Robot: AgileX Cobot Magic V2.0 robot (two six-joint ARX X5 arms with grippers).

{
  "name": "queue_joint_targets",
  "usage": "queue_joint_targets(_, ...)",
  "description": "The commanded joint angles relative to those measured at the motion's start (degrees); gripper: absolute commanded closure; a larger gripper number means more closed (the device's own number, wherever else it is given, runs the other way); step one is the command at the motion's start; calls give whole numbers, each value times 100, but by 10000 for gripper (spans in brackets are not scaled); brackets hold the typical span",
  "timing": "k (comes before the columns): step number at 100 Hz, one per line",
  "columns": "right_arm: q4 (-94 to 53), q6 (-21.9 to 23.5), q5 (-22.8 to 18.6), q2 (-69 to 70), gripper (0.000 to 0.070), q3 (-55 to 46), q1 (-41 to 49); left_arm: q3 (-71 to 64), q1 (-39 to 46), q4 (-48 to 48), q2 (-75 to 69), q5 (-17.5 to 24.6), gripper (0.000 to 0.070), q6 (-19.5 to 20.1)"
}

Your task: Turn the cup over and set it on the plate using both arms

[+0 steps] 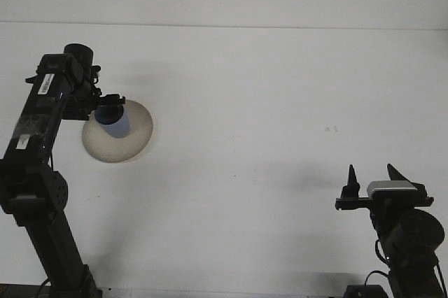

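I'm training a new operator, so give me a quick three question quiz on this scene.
1. True or false: the cup is on the plate.
2. Which gripper is at the cup? A) left B) right
3. Fill in: the right gripper has its fingers ____ and holds nothing.

Key:
1. True.
2. A, the left gripper.
3. Open.

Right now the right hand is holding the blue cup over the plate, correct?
Not quite. It is the left hand that has let go of the blue cup on the plate, as the front view shows. The right hand is open, away from both.
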Motion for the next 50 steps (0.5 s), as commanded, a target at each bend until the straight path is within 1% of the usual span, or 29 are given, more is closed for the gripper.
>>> queue_joint_targets(1, 70, 35, 4, 17, 153, 44, -4, 120, 22, -20, -240, 11, 233, -55)
queue_joint_targets(21, 70, 35, 4, 17, 153, 44, -4, 120, 22, -50, -767, 11, 233, -66)
queue_joint_targets(30, 68, 35, 4, 17, 153, 44, -4, 120, 20, -63, -1014, 13, 234, -146)
queue_joint_targets(43, 70, 35, 4, 17, 153, 44, -4, 118, -103, -9, -1445, 181, 236, -164)
queue_joint_targets(50, 70, 35, 4, 17, 153, 44, -4, 118, -229, 116, -1711, 184, 236, -164)
